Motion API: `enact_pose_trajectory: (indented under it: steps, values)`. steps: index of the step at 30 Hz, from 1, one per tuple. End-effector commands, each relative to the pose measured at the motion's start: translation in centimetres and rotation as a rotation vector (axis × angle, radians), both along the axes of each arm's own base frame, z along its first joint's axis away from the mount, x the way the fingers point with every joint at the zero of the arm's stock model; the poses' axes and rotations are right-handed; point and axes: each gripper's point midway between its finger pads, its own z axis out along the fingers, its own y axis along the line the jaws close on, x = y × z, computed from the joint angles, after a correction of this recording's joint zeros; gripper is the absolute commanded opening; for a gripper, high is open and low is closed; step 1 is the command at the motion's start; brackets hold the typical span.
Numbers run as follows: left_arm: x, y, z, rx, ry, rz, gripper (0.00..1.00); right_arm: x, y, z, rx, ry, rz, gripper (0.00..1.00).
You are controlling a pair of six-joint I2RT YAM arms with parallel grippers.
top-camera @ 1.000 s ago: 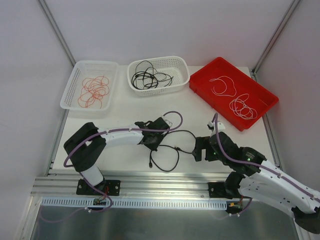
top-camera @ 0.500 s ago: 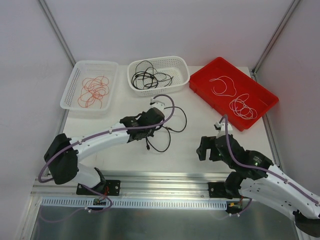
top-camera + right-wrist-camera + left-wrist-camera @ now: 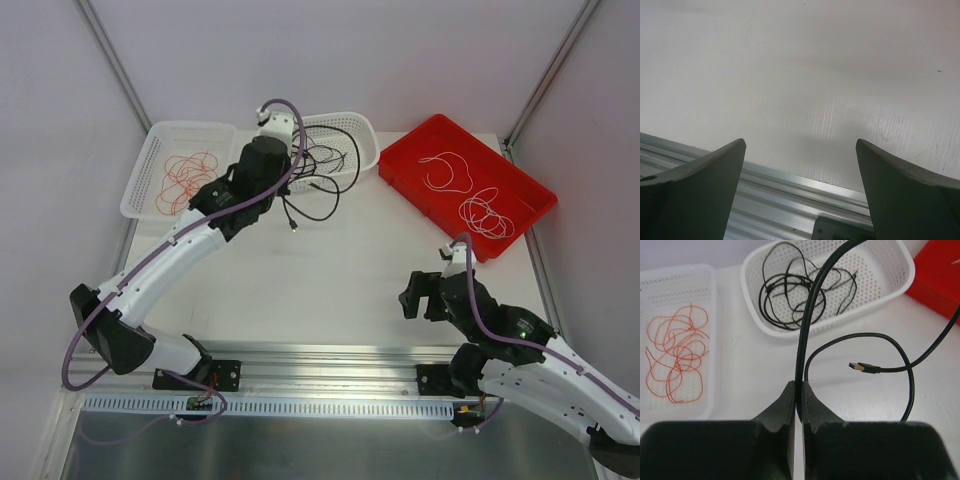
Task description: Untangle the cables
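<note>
Left pincer [image 3: 797, 390] is clamping shut on a black cable [image 3: 811, 300], holding it over the surface [image 3: 755, 370] just before the middle basket [image 3: 890, 295] of black cords [image 3: 785, 305]. Cable is looping off, USB plug [image 3: 866, 368] at its end. Right pincer [image 3: 800, 142] is gaping wide, gripping nothing, near the surface's front edge. Red-orange wires [image 3: 671, 385] are lying in the left basket [image 3: 670, 285], white wires [image 3: 483, 213] in the red tray [image 3: 515, 180].
</note>
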Motion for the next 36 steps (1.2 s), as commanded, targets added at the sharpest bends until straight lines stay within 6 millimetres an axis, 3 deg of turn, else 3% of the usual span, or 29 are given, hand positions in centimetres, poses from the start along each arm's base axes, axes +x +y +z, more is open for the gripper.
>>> enact_pose_trajectory:
  steps: [1, 2, 4, 5, 6, 7, 8, 10, 12, 13, 18, 21, 25, 31, 34, 36]
  values:
    - [2.5, 0.0, 4.5, -0.021, -0.099, -0.023, 0.0, 0.2, -0.9, 0.0, -0.036, -0.024, -0.02, 0.97]
    - [3.3, 0.5, 6.4, -0.028, -0.137, -0.009, 0.0, 0.2, -1.0, 0.0, -0.038, -0.026, -0.019, 0.97]
    - [5.0, 0.3, 6.5, 0.008, -0.145, -0.008, 0.0, 0.3, -1.1, 0.0, -0.051, -0.028, -0.022, 0.97]
    - [5.8, 0.3, 8.3, 0.018, -0.187, -0.011, 0.0, 0.3, -1.1, 0.0, -0.054, -0.028, -0.022, 0.97]
    - [6.6, 0.7, 8.6, 0.027, -0.197, -0.001, 0.0, 0.3, -1.2, 0.0, -0.054, -0.029, -0.025, 0.97]
    - [8.0, 0.4, 7.8, 0.059, -0.186, -0.007, 0.0, 0.3, -1.2, -0.1, -0.056, -0.025, -0.024, 0.97]
    - [8.7, 0.4, 9.2, 0.049, -0.217, -0.002, 0.0, 0.3, -1.2, -0.1, -0.059, -0.025, -0.023, 0.97]
    - [10.9, 0.3, 8.3, 0.085, -0.213, -0.004, 0.0, 0.3, -1.3, -0.2, -0.063, -0.025, -0.022, 0.97]
    - [12.6, 0.2, 9.4, 0.083, -0.257, -0.001, 0.0, 0.2, -1.3, -0.2, -0.063, -0.024, -0.022, 0.97]
    - [14.2, 0.2, 8.0, 0.114, -0.244, -0.008, 0.0, 0.2, -1.3, -0.2, -0.063, -0.024, -0.02, 0.97]
    - [19.2, 0.1, 6.9, 0.143, -0.292, -0.018, 0.0, 0.1, -1.6, -0.2, -0.072, -0.026, -0.021, 0.97]
    - [22.2, -0.3, 4.3, 0.152, -0.275, -0.039, 0.0, 0.1, -1.8, -0.4, -0.081, -0.024, -0.021, 0.97]
    - [25.3, -1.7, -1.8, 0.147, -0.204, -0.11, 0.0, 0.2, -1.9, -0.7, -0.092, -0.025, -0.03, 0.97]
    - [26.2, -3.2, -10.7, 0.056, -0.039, -0.205, 0.0, 0.4, -1.9, -0.9, -0.122, -0.017, -0.026, 0.97]
    - [26.3, -3.0, -13.9, -0.025, 0.036, -0.209, 0.0, 0.5, -1.6, -1.1, -0.134, -0.011, -0.019, 0.97]
    - [26.3, -2.7, -15.5, -0.045, 0.074, -0.191, 0.13, 0.5, -1.4, -1.2, -0.14, -0.006, -0.01, 0.97]
